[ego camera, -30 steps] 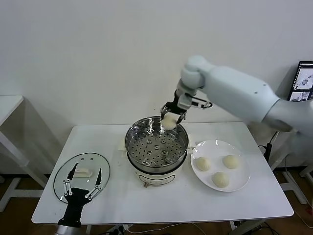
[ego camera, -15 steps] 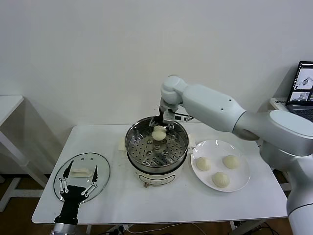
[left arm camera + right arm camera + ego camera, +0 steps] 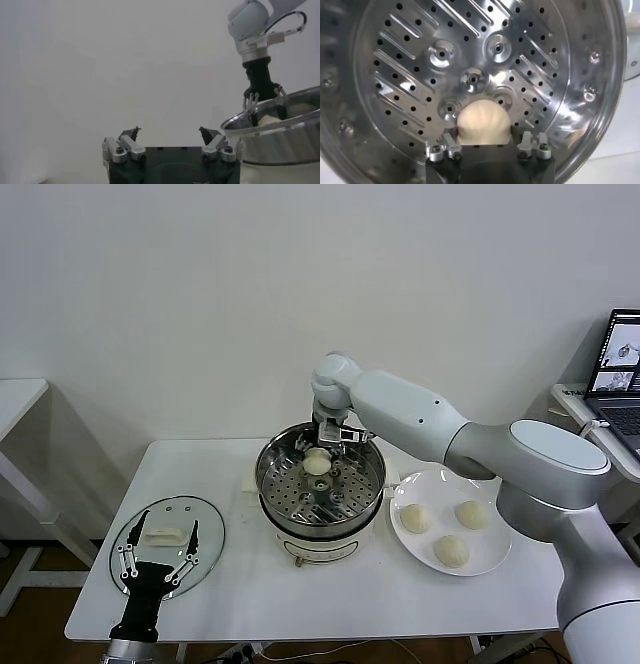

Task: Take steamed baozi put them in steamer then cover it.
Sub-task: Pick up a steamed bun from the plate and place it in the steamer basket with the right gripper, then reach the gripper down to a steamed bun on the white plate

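bun (image 3: 483,120) on steamer (image 3: 395,65) tray between spread right claw (image 3: 485,147) fingers (head view hides gap); left claw (image 3: 158,559) wide.

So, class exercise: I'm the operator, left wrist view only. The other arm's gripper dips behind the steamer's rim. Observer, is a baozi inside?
Observer: Yes, one baozi lies on the steamer's perforated tray, directly below the right gripper.
Operator: How many are left to move?
Observer: Three baozi wait on the white plate, to the steamer's right.
Operator: And the cover?
Observer: The cover lies flat on the table at front left, with the open left gripper over its handle.
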